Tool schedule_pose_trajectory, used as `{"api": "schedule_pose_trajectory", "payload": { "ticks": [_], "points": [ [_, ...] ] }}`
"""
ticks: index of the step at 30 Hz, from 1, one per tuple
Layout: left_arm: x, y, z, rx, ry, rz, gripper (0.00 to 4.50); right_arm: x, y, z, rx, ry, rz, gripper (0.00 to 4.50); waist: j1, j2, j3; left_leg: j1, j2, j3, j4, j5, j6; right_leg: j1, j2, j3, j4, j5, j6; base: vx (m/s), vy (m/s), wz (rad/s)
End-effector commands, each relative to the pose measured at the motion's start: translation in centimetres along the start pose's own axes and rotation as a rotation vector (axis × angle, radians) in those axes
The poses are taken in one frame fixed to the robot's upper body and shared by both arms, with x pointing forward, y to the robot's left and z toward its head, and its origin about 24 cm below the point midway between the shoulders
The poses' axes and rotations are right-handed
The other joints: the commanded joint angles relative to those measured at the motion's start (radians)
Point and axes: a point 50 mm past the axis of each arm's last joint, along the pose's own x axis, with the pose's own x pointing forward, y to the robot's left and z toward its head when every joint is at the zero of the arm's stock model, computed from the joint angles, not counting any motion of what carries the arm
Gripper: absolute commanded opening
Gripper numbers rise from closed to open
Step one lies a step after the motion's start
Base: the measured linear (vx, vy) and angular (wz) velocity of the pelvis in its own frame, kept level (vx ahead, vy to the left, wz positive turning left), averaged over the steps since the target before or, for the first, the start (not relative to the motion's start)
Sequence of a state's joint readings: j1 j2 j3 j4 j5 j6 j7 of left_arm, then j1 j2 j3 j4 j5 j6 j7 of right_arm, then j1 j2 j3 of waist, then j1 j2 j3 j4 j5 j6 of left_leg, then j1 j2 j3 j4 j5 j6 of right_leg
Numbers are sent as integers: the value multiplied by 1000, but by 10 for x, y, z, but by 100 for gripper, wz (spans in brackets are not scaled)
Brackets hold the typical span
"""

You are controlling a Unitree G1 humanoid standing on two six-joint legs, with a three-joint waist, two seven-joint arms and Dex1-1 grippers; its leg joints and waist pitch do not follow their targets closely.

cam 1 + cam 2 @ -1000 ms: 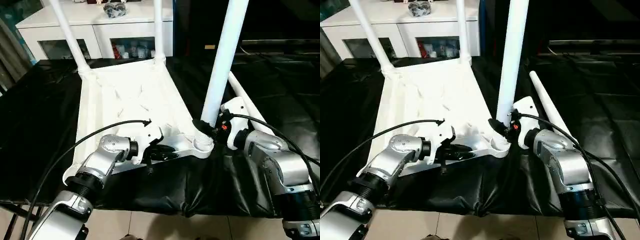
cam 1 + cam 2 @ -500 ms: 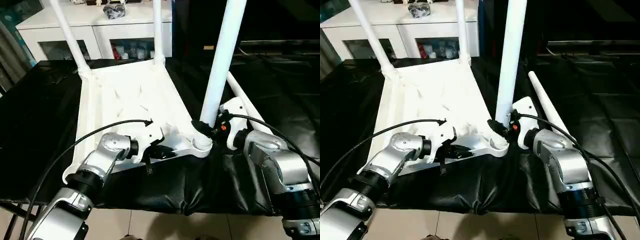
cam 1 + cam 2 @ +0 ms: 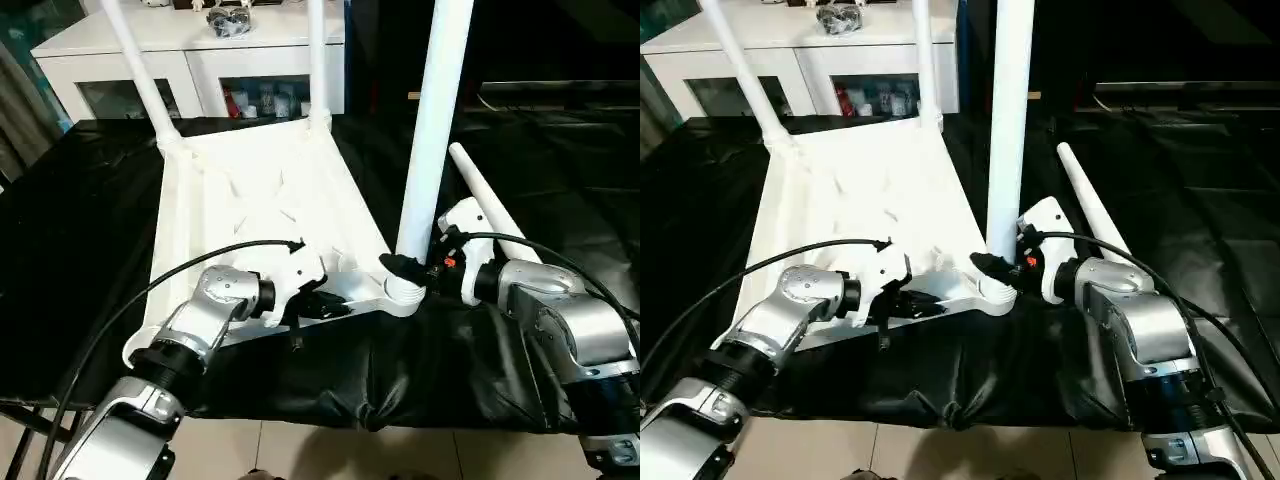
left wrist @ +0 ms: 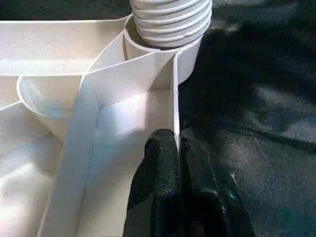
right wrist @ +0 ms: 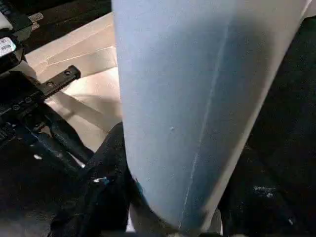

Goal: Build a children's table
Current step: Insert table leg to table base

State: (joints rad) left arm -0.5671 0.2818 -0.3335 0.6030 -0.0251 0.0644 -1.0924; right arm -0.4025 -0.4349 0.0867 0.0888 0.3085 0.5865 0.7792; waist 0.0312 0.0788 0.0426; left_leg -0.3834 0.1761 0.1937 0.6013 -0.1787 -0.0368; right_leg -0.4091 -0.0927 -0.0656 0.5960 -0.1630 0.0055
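The white tabletop (image 3: pixel 260 190) lies ribbed side up on the black-covered bench. Two white legs (image 3: pixel 140 70) (image 3: pixel 317 60) stand in its far corner sockets. A third leg (image 3: pixel 430 130) stands almost upright in the near right socket (image 3: pixel 400 292), its threaded end (image 4: pixel 170 22) seated in the cup. My right gripper (image 3: pixel 400 268) is shut on this leg's base, with black fingers (image 5: pixel 106 182) on either side of the tube (image 5: pixel 197 98). My left gripper (image 4: pixel 177 143) is shut on the thin near rim wall of the tabletop. A fourth leg (image 3: pixel 485 195) lies on the cloth to the right.
A white cabinet (image 3: pixel 190 45) with glass doors stands behind the bench, small items on top. Black cloth (image 3: pixel 560 180) covers the bench on both sides of the tabletop. The bench's front edge (image 3: pixel 380 415) runs just below my forearms, with tiled floor beneath.
The leg in my right gripper has swung from leaning right to almost upright. My left gripper's fingers have closed onto the tabletop's rim.
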Motion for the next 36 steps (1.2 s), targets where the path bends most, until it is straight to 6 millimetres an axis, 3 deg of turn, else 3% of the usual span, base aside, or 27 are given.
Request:
{"api": "schedule_pose_trajectory", "payload": {
  "ticks": [1,7,13,27,33,35,36],
  "points": [
    [-6,-2,-4,15,15,-20,0,3,-2,0,3,17,2,188,3,-28,-62,13,43,-24,-72,-249,49,44,-52,36,-87,-392,-175,0,0,0],
    [-9,-6,-3,36,4,-61,0,8,-2,-5,13,28,8,188,3,-27,-63,13,44,-22,-72,-245,45,44,-51,38,-81,-347,-193,0,0,0],
    [-11,-4,-2,39,-12,-39,0,9,0,-11,35,42,31,188,3,-29,-61,16,44,-22,-73,-261,38,44,-53,39,-84,-369,-190,0,0,0],
    [-12,2,0,12,-45,38,0,-5,-4,-51,209,-24,-91,188,2,-17,-60,18,45,-25,-78,-305,25,41,-53,37,-91,-395,-181,0,0,0],
    [-11,5,1,8,-54,70,0,-5,4,-59,146,-20,-128,188,2,-17,-57,19,45,-27,-82,-332,19,39,-53,36,-96,-441,-160,0,0,0],
    [-10,5,2,6,-59,78,0,-4,7,-58,122,-34,-156,188,-1,-23,-54,20,43,-27,-83,-353,16,36,-53,35,-101,-487,-145,0,0,0],
    [-10,5,2,5,-60,81,0,-4,8,-57,123,-45,-169,188,-1,-20,-53,22,43,-28,-83,-361,15,33,-54,35,-105,-517,-133,0,0,0]
  ]
}}
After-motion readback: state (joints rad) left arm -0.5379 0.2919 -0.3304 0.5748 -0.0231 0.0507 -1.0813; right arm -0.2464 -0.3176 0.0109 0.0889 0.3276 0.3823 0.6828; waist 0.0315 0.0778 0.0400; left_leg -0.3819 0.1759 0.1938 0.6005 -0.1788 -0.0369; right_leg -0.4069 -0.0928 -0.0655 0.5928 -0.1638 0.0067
